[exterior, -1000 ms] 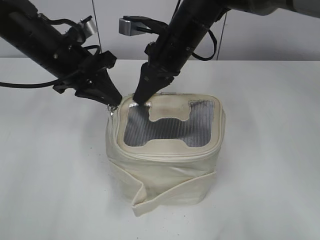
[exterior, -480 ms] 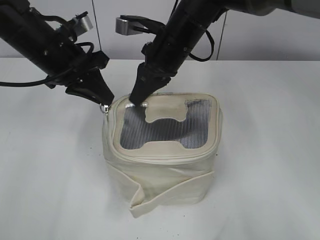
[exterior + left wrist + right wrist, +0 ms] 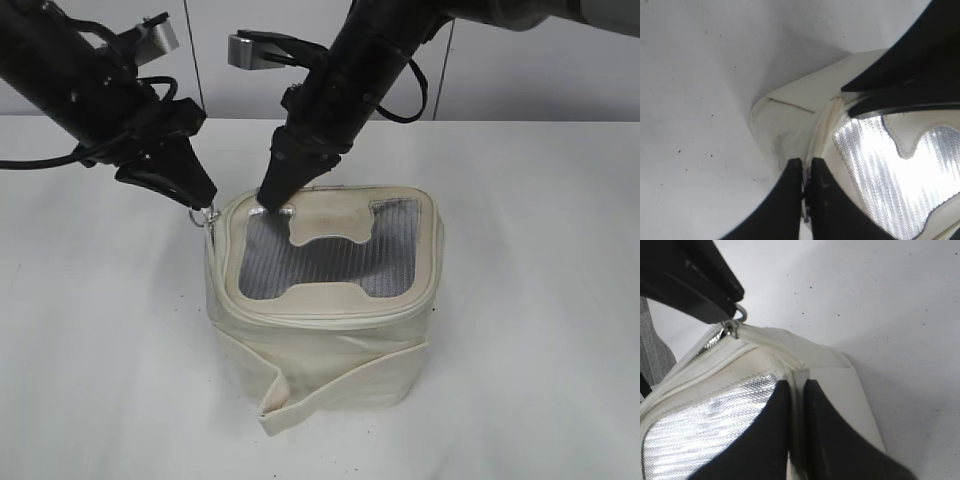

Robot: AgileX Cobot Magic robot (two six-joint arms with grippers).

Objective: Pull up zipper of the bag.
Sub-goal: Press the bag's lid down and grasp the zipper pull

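The cream bag [image 3: 330, 350] stands upright on the white table, mesh top up. Its zipper [image 3: 325, 312] runs round the top rim. My left gripper [image 3: 204, 204] is at the bag's back left corner, shut on the silver ring pull [image 3: 208, 216] of a slider. The left wrist view shows metal pinched between those jaws [image 3: 804, 167], beside the mesh [image 3: 875, 160]. My right gripper [image 3: 270, 200] is shut on a cream fold of the bag's top rim near that corner. The right wrist view shows its jaws [image 3: 797, 387] and the slider [image 3: 731, 330] with its ring under the left fingers.
A loose cream band [image 3: 300, 395] hangs round the bag's lower body, its end sticking out at the front. The white table [image 3: 540, 300] spreads on all sides of the bag. A pale wall stands behind the table.
The left gripper has shifted left, the right one barely, both keeping their grips. The left gripper has drawn the ring pull outward to the left, and the bag has slid a little left with them.
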